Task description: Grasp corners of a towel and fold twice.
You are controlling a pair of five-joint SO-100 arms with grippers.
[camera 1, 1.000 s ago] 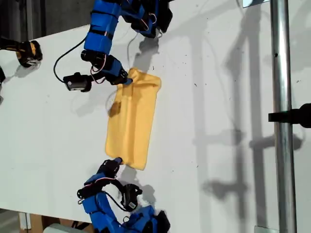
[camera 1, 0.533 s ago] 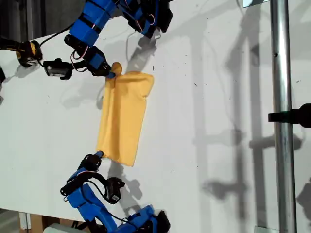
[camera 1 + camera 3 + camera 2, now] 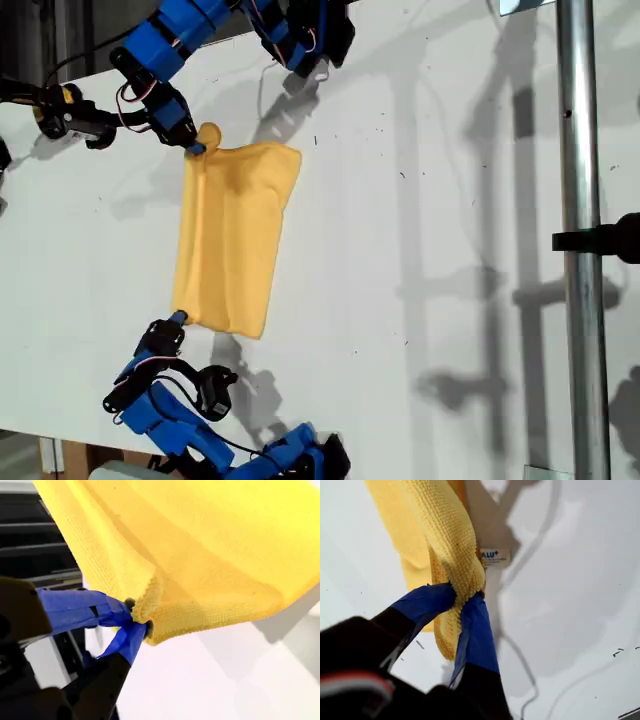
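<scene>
The towel [image 3: 230, 240] is stretched as a long yellow band between my two pincers, one end caught in each, its free long side trailing away from both toward the exterior view's right. Its narrow, doubled look suggests one fold is already in, though I cannot count the layers. My first gripper [image 3: 462, 597] is pressed together on a corner, the blue-taped jaws biting a bunched roll of cloth; a small lump pokes out behind the jaws, and the same lump shows beside the arm at the exterior view's top [image 3: 196, 150], which is how I match that arm to this camera. Just beyond the jaws the white tag [image 3: 495, 556] sits at the hem, next to the gathered cloth. My second gripper [image 3: 136, 617] is also clamped, pinching the rounded hem of the opposite corner with only a sliver of cloth past its tips; in the exterior view it is the pincer at the band's lower end [image 3: 178, 318]. From there the cloth sweeps up and away, and its shadow on the white table [image 3: 420, 200] beneath suggests that this end hangs off the surface. Held like this, with the two pincers well apart, the edge between them is taut, which I judge is meant to keep the layers aligned and unwrinkled while the cloth is carried or dragged flat. The grip in my first gripper is bulkier and less tidy, so that corner may need smoothing before the next fold.
</scene>
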